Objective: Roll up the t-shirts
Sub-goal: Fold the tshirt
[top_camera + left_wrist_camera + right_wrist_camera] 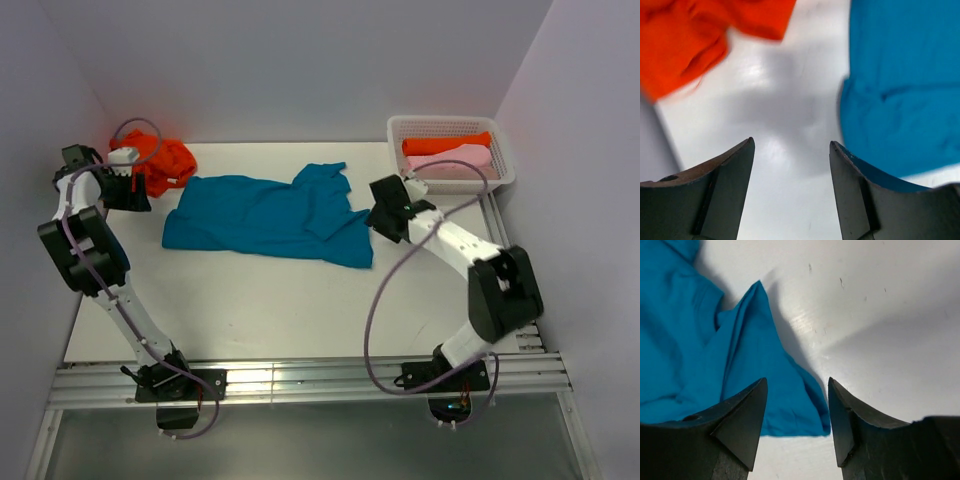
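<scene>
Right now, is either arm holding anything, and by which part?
Nothing is held. Both arms' jaws stand open and empty; the teal shirt lies on the table, ungripped.

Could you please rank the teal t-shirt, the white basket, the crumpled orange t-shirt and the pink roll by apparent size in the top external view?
1. teal t-shirt, spread flat
2. white basket
3. crumpled orange t-shirt, partly hidden by the left arm
4. pink roll, inside the basket
</scene>
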